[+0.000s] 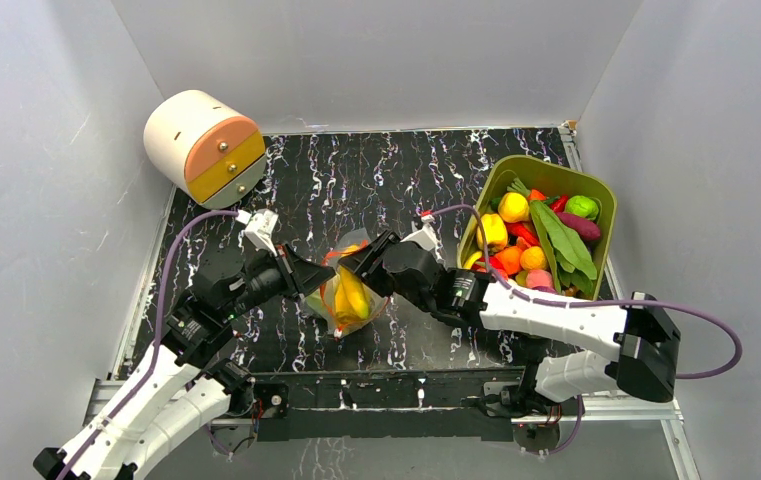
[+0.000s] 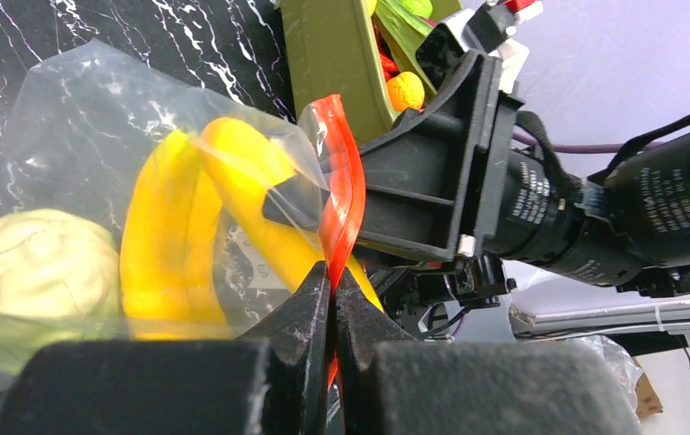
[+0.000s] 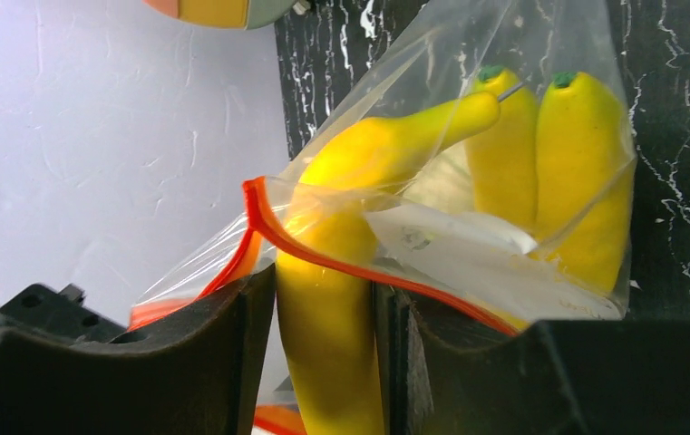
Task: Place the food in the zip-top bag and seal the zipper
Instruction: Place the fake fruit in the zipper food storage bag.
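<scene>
The zip-top bag [image 1: 354, 300] sits mid-table between both arms, mouth raised. My left gripper [image 1: 314, 277] [image 2: 332, 272] is shut on the red-orange zipper [image 2: 345, 190] at the bag's left edge. Inside the bag lie yellow bananas [image 2: 187, 227] and a green round fruit [image 2: 33, 281]. My right gripper [image 1: 354, 262] [image 3: 325, 276] is shut on another banana [image 3: 332, 353], whose tip pokes through the mouth past the zipper [image 3: 432, 290] towards the bananas [image 3: 586, 172] inside. More food [image 1: 536, 235] fills the olive tub.
The olive-green tub [image 1: 546, 165] stands at the right, close behind the right arm. A round cream box with peach and yellow drawers [image 1: 204, 148] sits at the back left. White walls close in the black marbled table [image 1: 396, 170].
</scene>
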